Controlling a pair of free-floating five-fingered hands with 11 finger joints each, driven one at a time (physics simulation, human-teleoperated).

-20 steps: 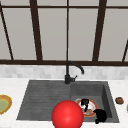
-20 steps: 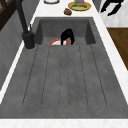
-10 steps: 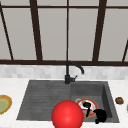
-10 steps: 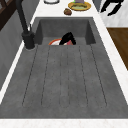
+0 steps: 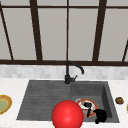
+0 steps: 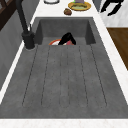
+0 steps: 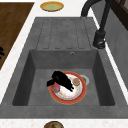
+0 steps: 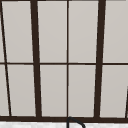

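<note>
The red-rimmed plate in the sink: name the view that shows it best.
The right side view: the red-rimmed plate lies almost whole under a hand. In the front view a red ball covers part; the left side view shows a sliver.

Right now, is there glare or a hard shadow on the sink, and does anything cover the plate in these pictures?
Front view: flat, even light, no glare on the sink; a red sphere covers the lower left edge of the plate. Right side view: a hand lies across the plate, with no distinct shadow. Left side view: the draining board's edge hides most of the plate.
</note>
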